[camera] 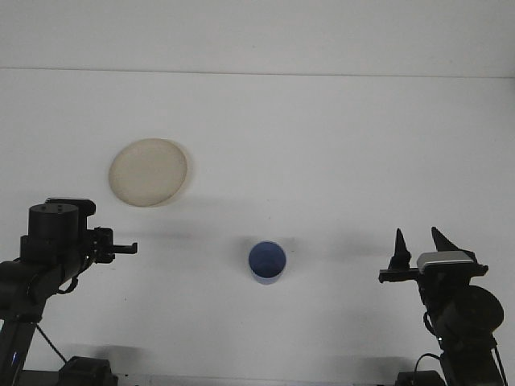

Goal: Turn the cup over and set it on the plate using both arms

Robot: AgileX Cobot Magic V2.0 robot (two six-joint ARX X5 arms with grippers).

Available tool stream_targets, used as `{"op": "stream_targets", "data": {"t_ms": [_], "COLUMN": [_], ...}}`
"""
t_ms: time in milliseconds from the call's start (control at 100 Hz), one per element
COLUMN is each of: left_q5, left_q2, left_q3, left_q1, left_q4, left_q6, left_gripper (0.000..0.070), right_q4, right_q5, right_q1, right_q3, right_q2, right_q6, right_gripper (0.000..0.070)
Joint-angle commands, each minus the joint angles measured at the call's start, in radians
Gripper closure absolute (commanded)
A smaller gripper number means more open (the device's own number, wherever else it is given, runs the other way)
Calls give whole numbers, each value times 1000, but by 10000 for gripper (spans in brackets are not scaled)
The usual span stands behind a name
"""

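Observation:
A small blue cup [266, 262] stands on the white table [322, 145], near the front and about midway between the arms. A round beige plate [149, 171] lies to the far left, with nothing on it. My left gripper [122, 248] is raised at the left and points right toward the cup, well short of it and below the plate. My right gripper [418, 240] is raised at the right with its two dark fingers [398, 244] spread open and nothing between them, well apart from the cup.
The table's far edge meets a pale wall [257, 32] at the back. Both arm bases stand at the front corners.

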Motion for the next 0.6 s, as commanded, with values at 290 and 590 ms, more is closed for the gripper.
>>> {"op": "stream_targets", "data": {"t_ms": [290,590], "left_q5": [3,83], "left_q2": [0,48], "left_q3": [23,99], "left_q1": [-1,-65], "left_q4": [6,-9], "left_q6": [-11,-13], "left_gripper": [34,64], "right_q4": [10,10], "right_q5": [1,1], "right_q1": [1,1], "right_q3": [2,2], "right_q2": [5,5], "right_q6": [4,4], "right_gripper": [250,250]}}
